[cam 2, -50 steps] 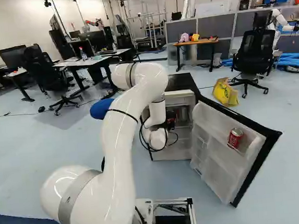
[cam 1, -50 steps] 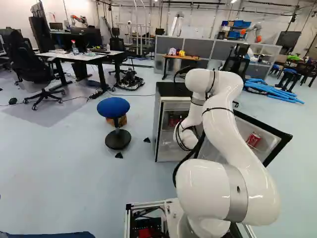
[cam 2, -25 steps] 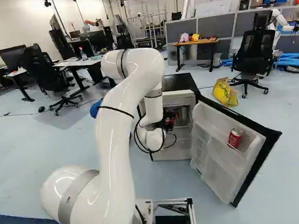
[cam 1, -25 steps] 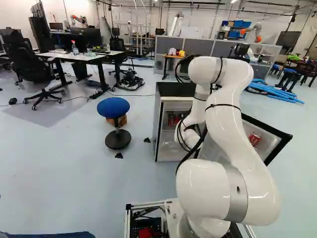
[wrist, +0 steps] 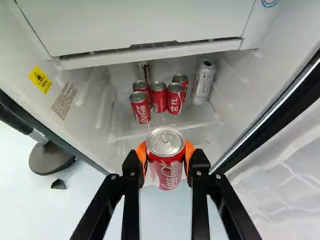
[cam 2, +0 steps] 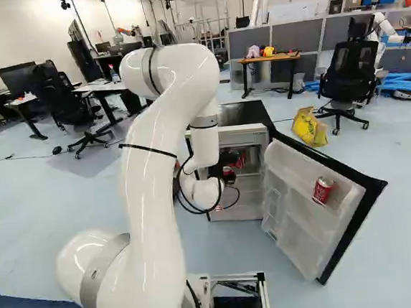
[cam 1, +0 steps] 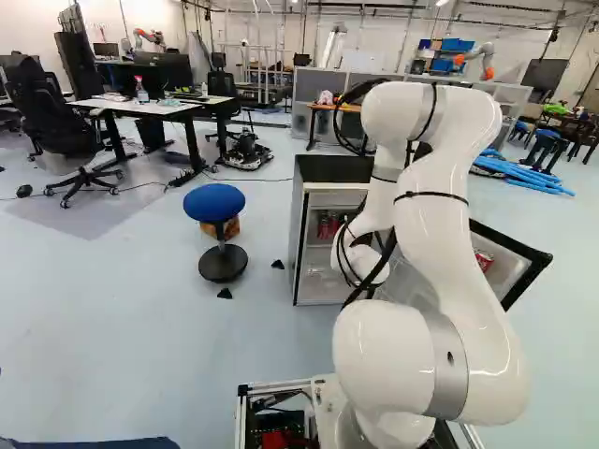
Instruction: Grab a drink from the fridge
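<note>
The gripper [wrist: 166, 154] is clamped on a red can [wrist: 171, 172], squeezed from both sides and held clear of the shelf [wrist: 192, 116]. The arm [cam 1: 445, 224] has been raised and drawn back from the fridge [cam 1: 333, 169], with the can carried along. The grab is judged achieved; withdrawal past the open door [cam 2: 296, 204] should be completed without contact.

White script [wrist: 171, 173] on red can [wrist: 159, 159]; flame sign [wrist: 40, 79] inside fridge [wrist: 30, 52]

jaws grip a red can [wrist: 166, 159] — other cans [wrist: 159, 98] stand ahead.
</note>
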